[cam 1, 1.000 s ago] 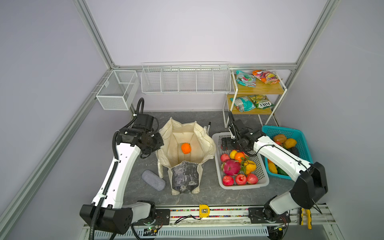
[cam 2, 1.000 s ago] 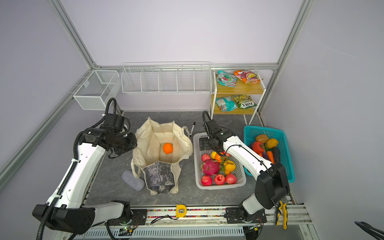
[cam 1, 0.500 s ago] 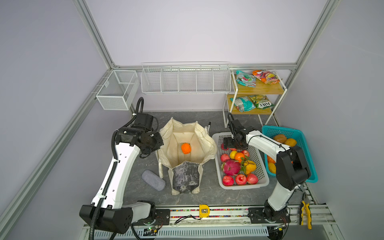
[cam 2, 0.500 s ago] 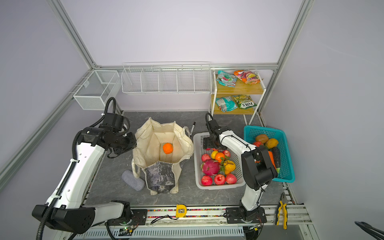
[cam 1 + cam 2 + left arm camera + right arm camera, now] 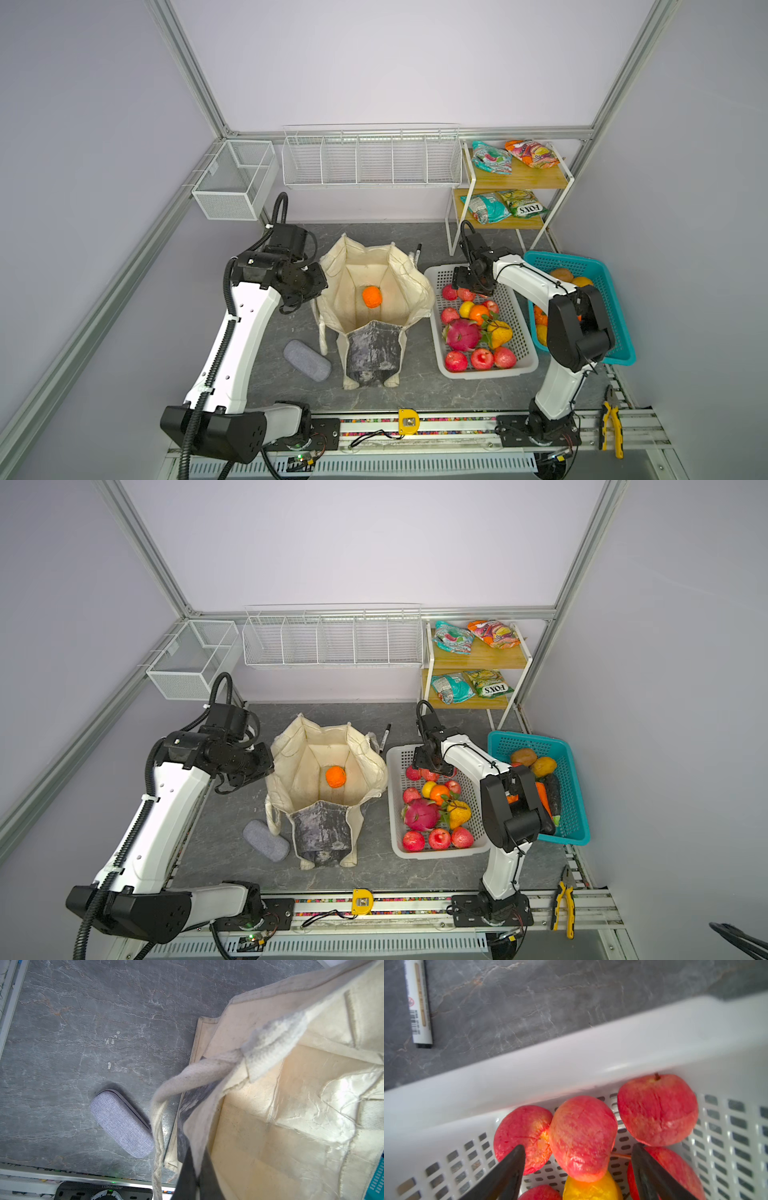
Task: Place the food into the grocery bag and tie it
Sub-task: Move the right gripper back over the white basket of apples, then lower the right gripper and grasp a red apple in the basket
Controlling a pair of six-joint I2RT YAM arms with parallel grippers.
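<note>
The cream grocery bag (image 5: 399,274) (image 5: 291,771) stands open mid-table with one orange (image 5: 371,296) (image 5: 335,776) inside. My left gripper (image 5: 318,286) (image 5: 266,766) (image 5: 196,1178) is shut on the bag's left rim (image 5: 207,1126). More food, red apples (image 5: 581,1136), an orange, a yellow pear (image 5: 498,332) and a pink dragon fruit (image 5: 461,334), fills the white basket (image 5: 525,365). My right gripper (image 5: 471,286) (image 5: 430,769) (image 5: 578,1146) hangs open at the basket's far end. Its fingers (image 5: 508,1172) straddle one apple with gaps on both sides.
A teal basket (image 5: 615,316) with vegetables stands right of the white one. Snack packets (image 5: 492,160) lie on a wooden shelf (image 5: 536,178) at the back right. A grey case (image 5: 306,360) lies left of the bag, a marker pen (image 5: 417,251) (image 5: 419,1001) behind it. Wire baskets (image 5: 370,166) hang on the back wall.
The right arm's elbow has swung in toward the white basket while its gripper stayed over the far apples, jaws a little narrower. The left gripper still holds the bag's rim.
</note>
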